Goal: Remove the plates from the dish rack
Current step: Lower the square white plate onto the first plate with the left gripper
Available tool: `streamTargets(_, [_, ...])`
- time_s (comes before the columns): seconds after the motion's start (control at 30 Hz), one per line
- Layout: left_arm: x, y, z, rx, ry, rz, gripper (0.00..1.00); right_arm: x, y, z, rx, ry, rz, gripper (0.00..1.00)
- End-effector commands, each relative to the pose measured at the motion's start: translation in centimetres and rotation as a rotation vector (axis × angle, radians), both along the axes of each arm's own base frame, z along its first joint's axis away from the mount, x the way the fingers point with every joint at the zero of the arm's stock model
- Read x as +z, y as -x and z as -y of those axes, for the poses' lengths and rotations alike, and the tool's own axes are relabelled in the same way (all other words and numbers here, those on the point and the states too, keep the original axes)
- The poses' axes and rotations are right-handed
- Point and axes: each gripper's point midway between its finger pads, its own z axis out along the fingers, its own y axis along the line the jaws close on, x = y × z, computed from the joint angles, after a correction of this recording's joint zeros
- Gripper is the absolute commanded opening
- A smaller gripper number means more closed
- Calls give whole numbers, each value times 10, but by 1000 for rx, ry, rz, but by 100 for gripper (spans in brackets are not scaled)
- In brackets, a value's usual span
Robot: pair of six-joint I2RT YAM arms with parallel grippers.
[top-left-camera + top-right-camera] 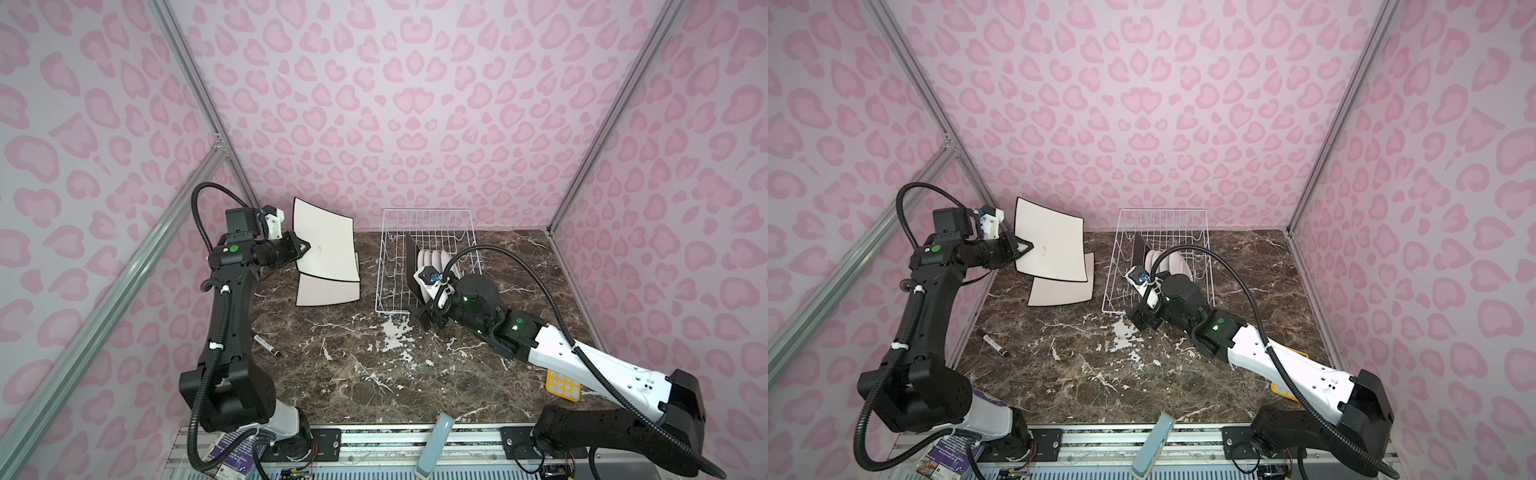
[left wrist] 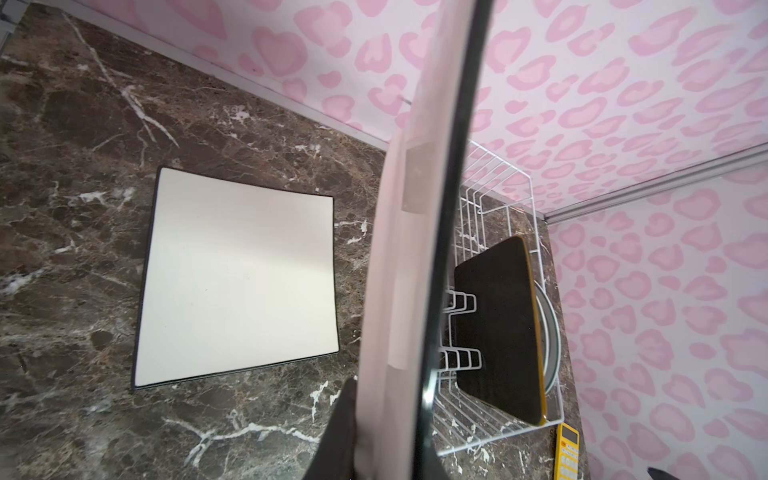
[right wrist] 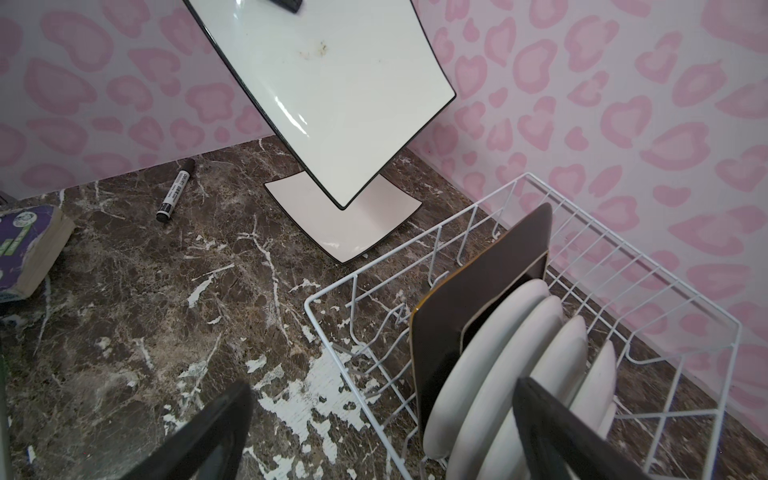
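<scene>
The left claw [image 1: 305,246] is pinched on one edge of a cream-white square plate [image 1: 326,245], holding it tilted in the air over a second cream-white square plate [image 1: 328,291]. That second plate lies flat on the table [image 1: 374,374], left of the dish rack [image 1: 428,210]. In the left wrist view the held plate shows only edge-on and hides the claw's tips and part of the rack. The right claw [image 3: 382,388] is spread wide with nothing between its fingers, at the rack's near end just beside the round white plates [image 3: 519,345]. Five of them stand on edge next to the dark brown square plate [image 3: 478,282], which is also upright in the rack; no print can be made out on them. In both top views the right wrist covers their lower parts. A marker [image 1: 266,345] lies by the left arm, and a yellow keypad [image 1: 563,384] is half hidden under the right arm.
</scene>
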Motion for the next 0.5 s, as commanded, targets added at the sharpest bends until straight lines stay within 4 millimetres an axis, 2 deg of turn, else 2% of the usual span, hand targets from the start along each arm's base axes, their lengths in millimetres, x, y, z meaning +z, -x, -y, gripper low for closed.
streamTargets(0.0, [3,-16,-4,-31,-31,62,4,6,-5,-6,-50,-59,-3,99])
streamTargets(0.1, [-13,-24,-7,-41,-16,30,4,4,-5,-9,-62,-64,-22,99])
streamTargets(0.47, [-51,-44,-26,-69,90,-37,4,6,-7,-6,-86,-73,-23,99])
